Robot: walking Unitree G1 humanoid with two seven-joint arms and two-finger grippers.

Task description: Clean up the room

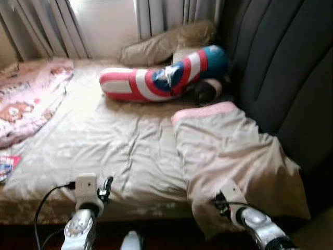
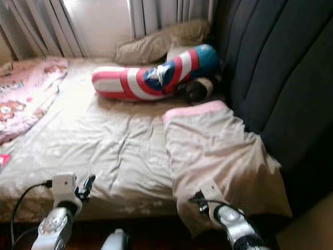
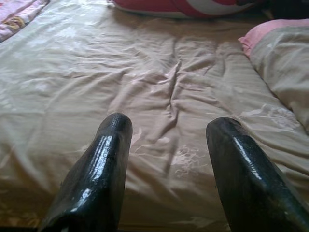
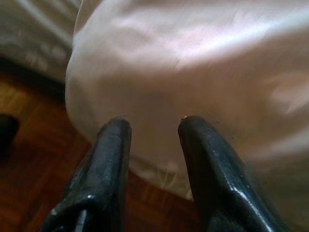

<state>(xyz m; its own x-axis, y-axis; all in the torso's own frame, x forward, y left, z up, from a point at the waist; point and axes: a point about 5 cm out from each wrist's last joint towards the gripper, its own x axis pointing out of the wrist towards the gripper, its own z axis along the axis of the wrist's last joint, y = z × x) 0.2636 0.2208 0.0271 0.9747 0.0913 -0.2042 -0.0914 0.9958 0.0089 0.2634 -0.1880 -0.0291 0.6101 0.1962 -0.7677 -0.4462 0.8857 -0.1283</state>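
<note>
- Rumpled beige bedsheet (image 1: 119, 151) covers a bed that runs from the robot's feet to grey curtains (image 1: 47, 26) and a bright window at the far end; a dark padded headboard (image 1: 281, 67) stands along the robot's right.
- Beige quilt with a pink border (image 1: 229, 156) lies on the bed's right part, beside the headboard. Its long axis runs from the pink edge at the far end toward the robot, and its near end hangs over the bed's edge above the wooden floor (image 4: 38, 159).
- Long red, white and blue bolster with a star (image 1: 161, 78) lies crosswise near the far end, its blue end pointing toward the headboard; a tan pillow (image 1: 166, 44) sits behind it.
- Pink patterned blanket (image 1: 28, 96) is bunched at the bed's left side.
- Left gripper (image 3: 169, 145) hovers high over the near edge of the sheet, pointing along the bed, its fingers (image 3: 108, 150) spread well apart and holding nothing.
- Right gripper (image 4: 153, 126) is at the quilt's overhanging near end, its fingers (image 4: 198, 145) apart with a narrow gap; the tips are at the cloth, though whether they touch it is unclear.
</note>
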